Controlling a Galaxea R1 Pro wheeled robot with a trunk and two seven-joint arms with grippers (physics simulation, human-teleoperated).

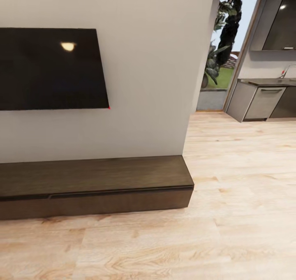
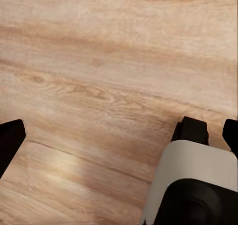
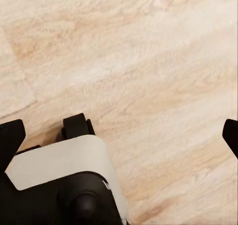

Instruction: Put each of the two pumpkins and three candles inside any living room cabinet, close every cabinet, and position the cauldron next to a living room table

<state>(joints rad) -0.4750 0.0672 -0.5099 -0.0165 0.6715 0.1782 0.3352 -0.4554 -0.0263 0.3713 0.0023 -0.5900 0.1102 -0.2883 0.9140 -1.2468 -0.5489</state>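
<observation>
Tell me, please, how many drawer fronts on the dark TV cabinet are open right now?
0. The cabinet stands against the wall below the television, and its visible front runs flush and shut. Its left end is cut off by the picture's edge, so that part may be hidden.

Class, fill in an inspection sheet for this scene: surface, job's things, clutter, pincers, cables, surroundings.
Surface: pale wood-plank floor.
Job's things: dark brown cabinet against the wall, drawer fronts shut; pumpkins, candles, cauldron: nothing seen.
Clutter: nothing seen.
Pincers: left pincer and right pincer open over the floor, holding nothing.
Cables: nothing seen.
Surroundings: wall-mounted TV above the cabinet; kitchen counter and a glass door with plants beyond.
</observation>
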